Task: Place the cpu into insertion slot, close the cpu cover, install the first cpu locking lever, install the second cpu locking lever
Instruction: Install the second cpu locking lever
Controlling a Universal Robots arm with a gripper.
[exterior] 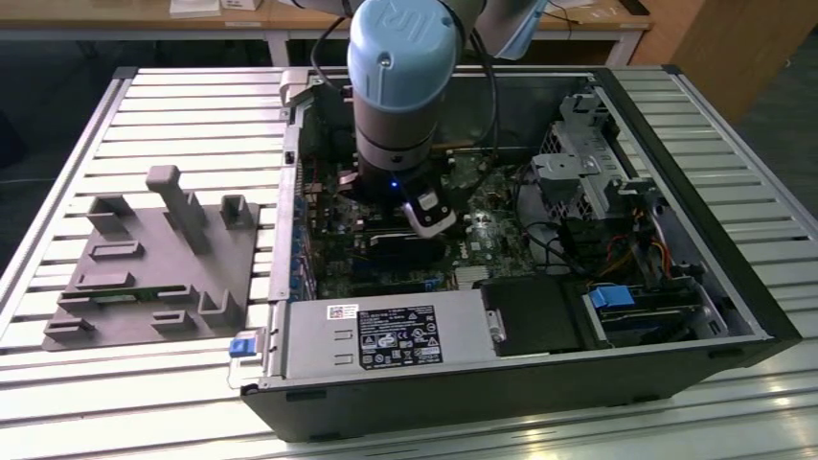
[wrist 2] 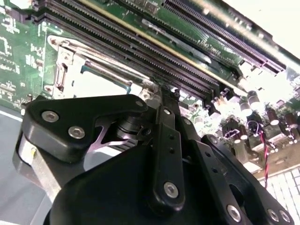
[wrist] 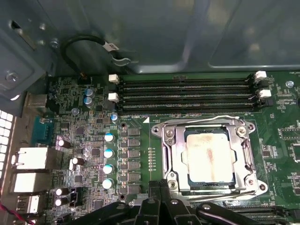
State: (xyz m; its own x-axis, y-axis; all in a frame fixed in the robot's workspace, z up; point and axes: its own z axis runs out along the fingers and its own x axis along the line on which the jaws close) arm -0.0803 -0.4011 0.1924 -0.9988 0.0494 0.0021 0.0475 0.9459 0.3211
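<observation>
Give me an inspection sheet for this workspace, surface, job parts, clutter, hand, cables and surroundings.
Surface: slatted metal bench carrying an open computer case.
Job's things: cpu lies in the slot; cover is down around it.
Clutter: grey fixture at the exterior view's left of the case.
Hand: hand sits low over the board beside the slot; fingers look closed, holding nothing.
Cables: black looped cable above the memory slots.
Surroundings: wooden tables behind.
</observation>
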